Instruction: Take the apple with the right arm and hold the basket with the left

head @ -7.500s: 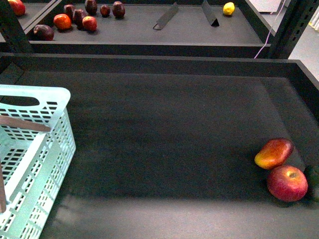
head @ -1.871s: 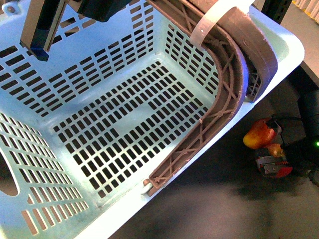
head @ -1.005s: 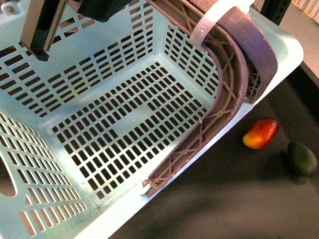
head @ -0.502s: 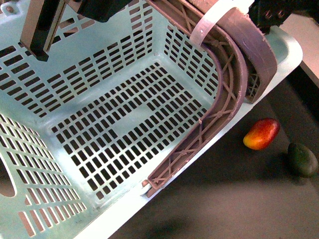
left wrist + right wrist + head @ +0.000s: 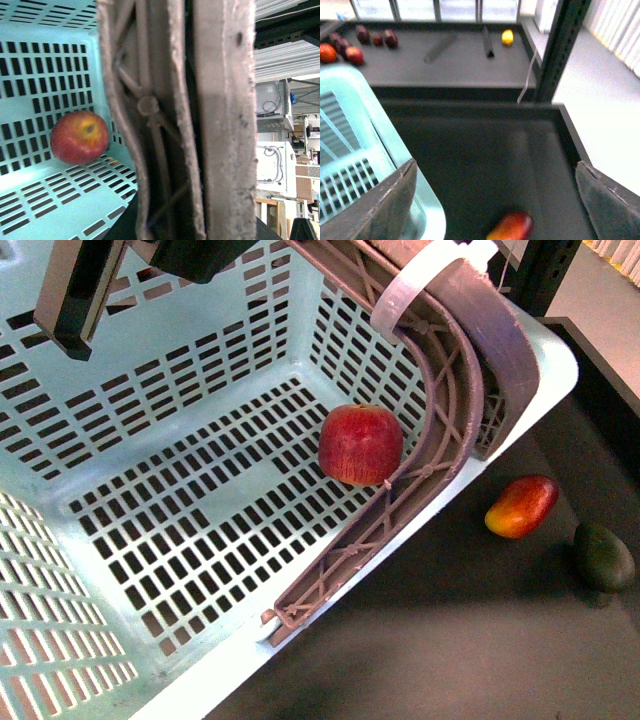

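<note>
The red apple lies on the slotted floor of the light aqua basket, against the wall under the brown handle. The left wrist view shows the same apple beside the handle, which fills that view. My left gripper is shut on this handle, with its fingers hidden. Part of my left arm shows at the top left of the front view. My right gripper is open and empty above the dark shelf, next to the basket's rim.
A red-orange mango and a dark green fruit lie on the dark shelf right of the basket. The mango sits below my right gripper. A white zip tie binds the handle. A farther shelf holds several fruits.
The apple now lies inside the basket, which was empty half a second ago. The right gripper has left the front view's top right. The basket has shifted slightly left.
</note>
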Robot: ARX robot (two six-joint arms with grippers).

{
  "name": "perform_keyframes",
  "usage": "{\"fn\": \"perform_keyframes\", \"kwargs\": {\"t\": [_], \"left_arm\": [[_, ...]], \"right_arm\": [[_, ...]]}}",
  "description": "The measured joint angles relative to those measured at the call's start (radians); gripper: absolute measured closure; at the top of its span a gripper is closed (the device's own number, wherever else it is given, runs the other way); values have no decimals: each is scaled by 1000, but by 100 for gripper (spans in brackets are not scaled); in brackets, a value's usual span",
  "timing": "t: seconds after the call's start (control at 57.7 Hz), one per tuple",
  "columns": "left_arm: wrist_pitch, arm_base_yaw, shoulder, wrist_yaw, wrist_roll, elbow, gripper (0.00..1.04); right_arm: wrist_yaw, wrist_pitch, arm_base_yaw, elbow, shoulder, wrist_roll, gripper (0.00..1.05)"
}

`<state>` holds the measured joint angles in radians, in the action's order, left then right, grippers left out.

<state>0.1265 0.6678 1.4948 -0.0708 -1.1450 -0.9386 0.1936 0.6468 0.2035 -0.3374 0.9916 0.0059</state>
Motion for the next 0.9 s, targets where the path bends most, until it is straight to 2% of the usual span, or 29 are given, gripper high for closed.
{"fn": "perform_keyframes", "kwargs": {"t": [0.069,0.208,0.346,0.45,0.52,0.572,0.901], "left_arm": [[0,0,0,2,0,0,90],[0,0,0,-1,-1,0,90],[0,0,0,-7,0,0,90],[0,0,0,-6,0,0,90],[0,0,0,-5,0,0,90],[0,0,0,-1,-1,0,90],[0,0,0,-8,0,0,90]], "right_arm": [[-26,8,-29,62,-50,0,54],[-57,7,-59,122,-114,0,74],[-87,-14,-95,184,-197,0,102],[-108,-37,-112,214,-249,-3,103],[-185,-63,-172,236,-295,-3,103],[-183,-85,-198,252,-334,-3,103],[-191,-194,-200,299,-491,-3,103]]}}
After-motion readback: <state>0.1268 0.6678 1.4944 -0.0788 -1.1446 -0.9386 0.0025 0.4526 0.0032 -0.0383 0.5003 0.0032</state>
